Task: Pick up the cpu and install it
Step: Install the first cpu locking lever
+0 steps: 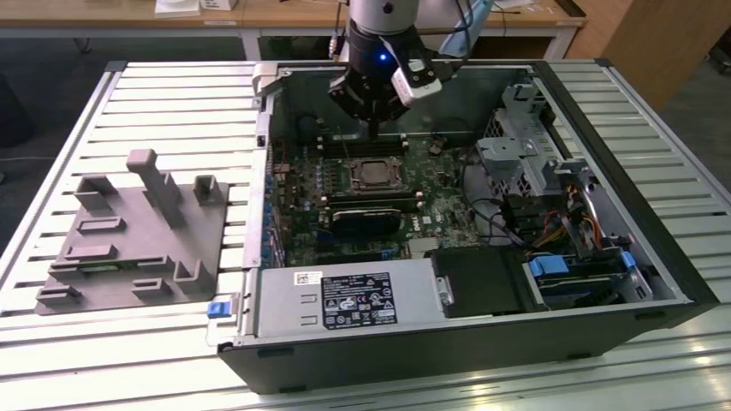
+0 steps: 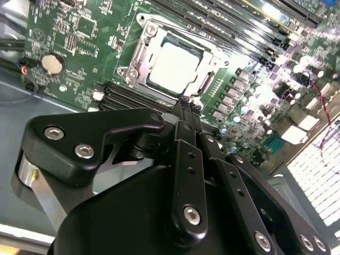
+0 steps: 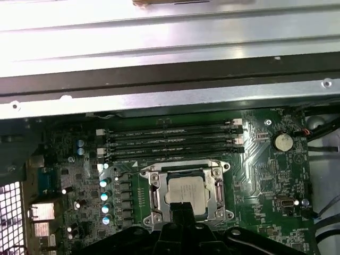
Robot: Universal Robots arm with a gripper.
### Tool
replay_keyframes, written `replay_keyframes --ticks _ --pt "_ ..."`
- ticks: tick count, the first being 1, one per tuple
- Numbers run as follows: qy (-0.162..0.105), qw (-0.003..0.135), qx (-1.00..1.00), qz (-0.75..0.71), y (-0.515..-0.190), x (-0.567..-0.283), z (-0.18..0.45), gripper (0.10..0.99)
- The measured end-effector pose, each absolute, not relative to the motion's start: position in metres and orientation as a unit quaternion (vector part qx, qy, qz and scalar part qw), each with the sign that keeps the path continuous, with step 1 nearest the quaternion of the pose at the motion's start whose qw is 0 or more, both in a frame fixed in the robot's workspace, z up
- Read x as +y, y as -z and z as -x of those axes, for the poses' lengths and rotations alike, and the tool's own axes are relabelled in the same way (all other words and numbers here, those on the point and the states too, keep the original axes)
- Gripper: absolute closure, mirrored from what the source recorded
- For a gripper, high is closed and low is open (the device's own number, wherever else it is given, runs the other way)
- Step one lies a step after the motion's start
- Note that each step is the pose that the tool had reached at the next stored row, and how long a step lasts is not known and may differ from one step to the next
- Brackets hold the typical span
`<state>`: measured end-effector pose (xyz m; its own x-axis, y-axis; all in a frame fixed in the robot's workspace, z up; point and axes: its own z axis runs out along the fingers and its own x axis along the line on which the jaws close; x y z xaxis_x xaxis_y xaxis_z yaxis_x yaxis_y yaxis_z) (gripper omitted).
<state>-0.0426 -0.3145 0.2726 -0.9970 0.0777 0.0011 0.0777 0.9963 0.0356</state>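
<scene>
There is one open computer case [image 1: 457, 342], one green board [image 3: 265, 159] inside it, one cpu [image 3: 186, 189] in its socket, long memory slots [image 3: 170, 141] on both sides of it, one round silver battery [image 3: 282, 141], and one grey block [image 1: 126, 240].

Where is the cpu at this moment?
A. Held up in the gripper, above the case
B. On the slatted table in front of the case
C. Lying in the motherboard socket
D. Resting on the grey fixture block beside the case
C: in both wrist views the cpu lies flat inside the socket, its silver top showing, just beyond the gripper.
</scene>
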Motion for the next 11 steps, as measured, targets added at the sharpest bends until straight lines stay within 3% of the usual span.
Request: replay_keyframes --ticks 11 --pt "-0.019 0.000 1.000 -0.023 -0.272 -0.315 0.060 0.980"
